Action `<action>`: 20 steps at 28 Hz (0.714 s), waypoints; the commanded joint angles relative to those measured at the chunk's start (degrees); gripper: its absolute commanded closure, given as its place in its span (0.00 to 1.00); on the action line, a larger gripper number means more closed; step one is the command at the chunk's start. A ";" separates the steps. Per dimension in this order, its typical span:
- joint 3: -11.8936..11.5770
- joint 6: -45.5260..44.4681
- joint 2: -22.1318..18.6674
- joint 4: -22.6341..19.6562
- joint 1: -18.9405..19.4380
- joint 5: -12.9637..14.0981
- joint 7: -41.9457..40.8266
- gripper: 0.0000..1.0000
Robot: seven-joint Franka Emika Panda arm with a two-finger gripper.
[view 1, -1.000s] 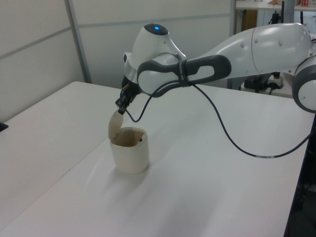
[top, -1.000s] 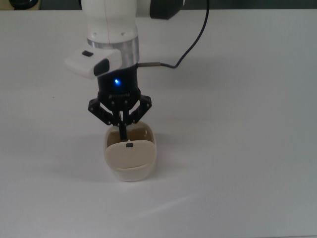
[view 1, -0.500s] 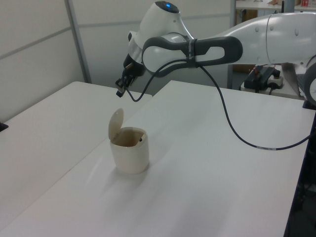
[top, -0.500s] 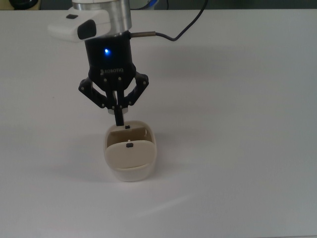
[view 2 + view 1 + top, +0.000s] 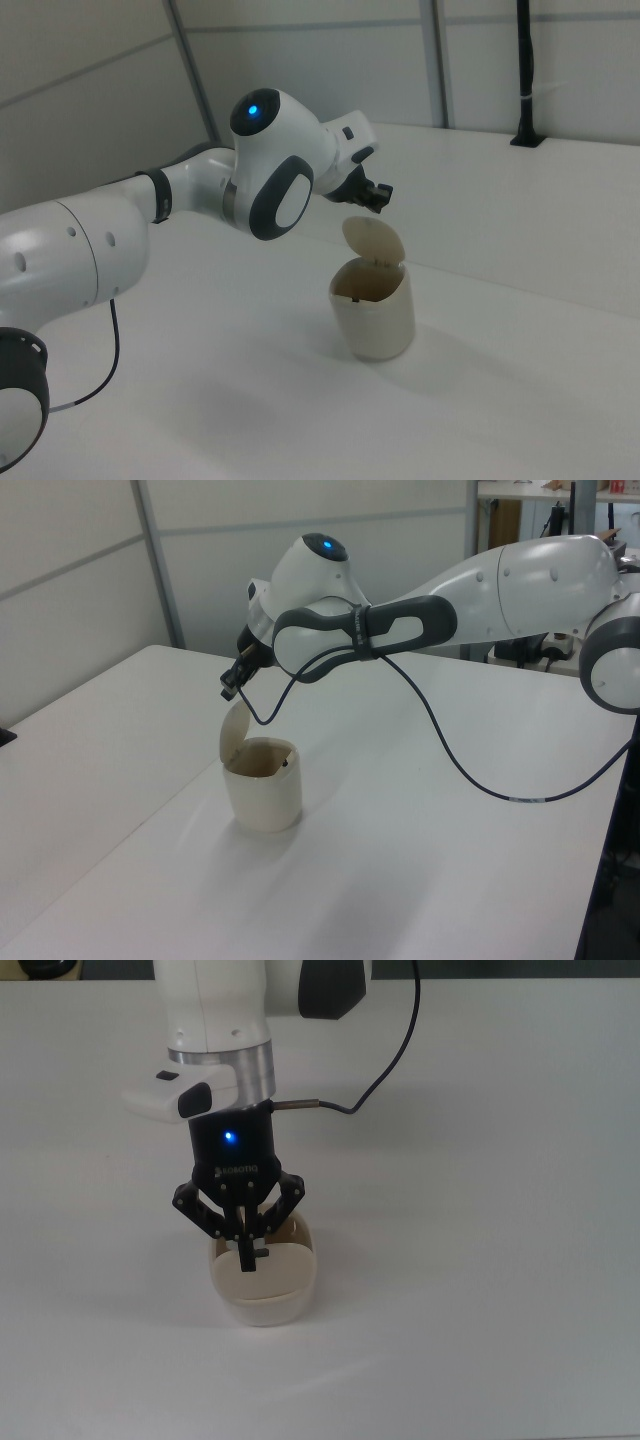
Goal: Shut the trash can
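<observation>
The cream trash can (image 5: 285, 1295) stands on the white table with its hinged lid (image 5: 234, 738) raised nearly upright at the left view's left side of the opening. The lid's small black tab (image 5: 262, 1255) shows in the top view. My gripper (image 5: 247, 1257) hangs over the can, fingers shut together with nothing between them. In the left view the gripper (image 5: 229, 690) sits just above the lid's top edge. In the right view the gripper (image 5: 381, 197) is above and slightly behind the lid (image 5: 372, 240) of the trash can (image 5: 376, 315). Whether it touches the lid I cannot tell.
The white table (image 5: 480, 1260) extends around the can on all sides. A black cable (image 5: 385, 1070) trails from the wrist across the table. In the left view, wall panels stand behind the table (image 5: 90, 740).
Half a second ago the gripper was higher and further from the can. It has come back down over the lid's top edge. The lid stays raised.
</observation>
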 commanded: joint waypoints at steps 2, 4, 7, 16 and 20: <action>-0.25 -0.70 -0.44 -0.86 0.36 0.41 -3.33 1.00; -0.25 -5.52 -0.87 -1.13 0.36 0.23 -3.76 1.00; -0.34 -11.41 -1.40 -0.95 0.18 -0.21 -5.25 1.00; -0.43 -18.63 -1.14 -2.71 0.27 -2.32 -6.23 1.00; -0.51 -20.40 -0.35 -2.97 0.18 -3.02 -6.05 1.00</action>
